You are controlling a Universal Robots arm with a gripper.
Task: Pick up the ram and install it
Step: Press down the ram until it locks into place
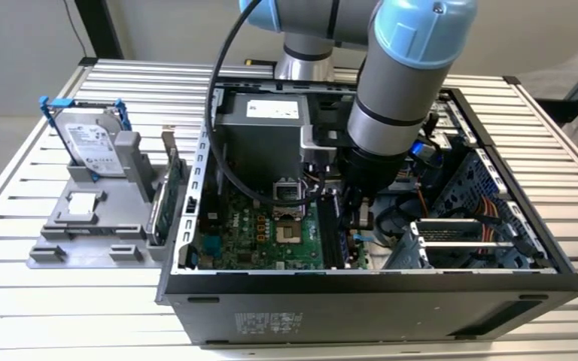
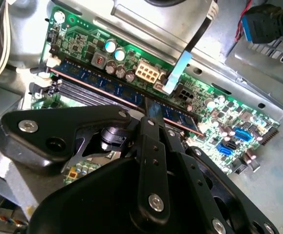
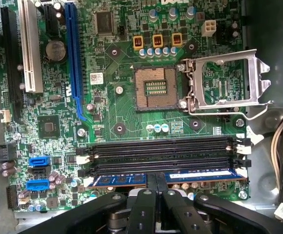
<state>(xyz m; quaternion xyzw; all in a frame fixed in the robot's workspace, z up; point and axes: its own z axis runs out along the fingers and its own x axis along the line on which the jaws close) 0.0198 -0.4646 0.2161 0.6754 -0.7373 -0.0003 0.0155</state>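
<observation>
First wrist view — end effector (image 3: 156,187) clamps the ram (image 3: 199,176) mid-length.

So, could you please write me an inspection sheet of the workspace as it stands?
Surface: slatted metal table.
Job's things: ram lying along the outermost memory slot on the motherboard in the open computer case.
Clutter: hard drive upright in a grey holder; expansion card beside the case.
Grippers: gripper closed on the ram's middle.
Cables: black cable looping from the arm into the case.
Surroundings: pale wall and a black post behind the table.
</observation>
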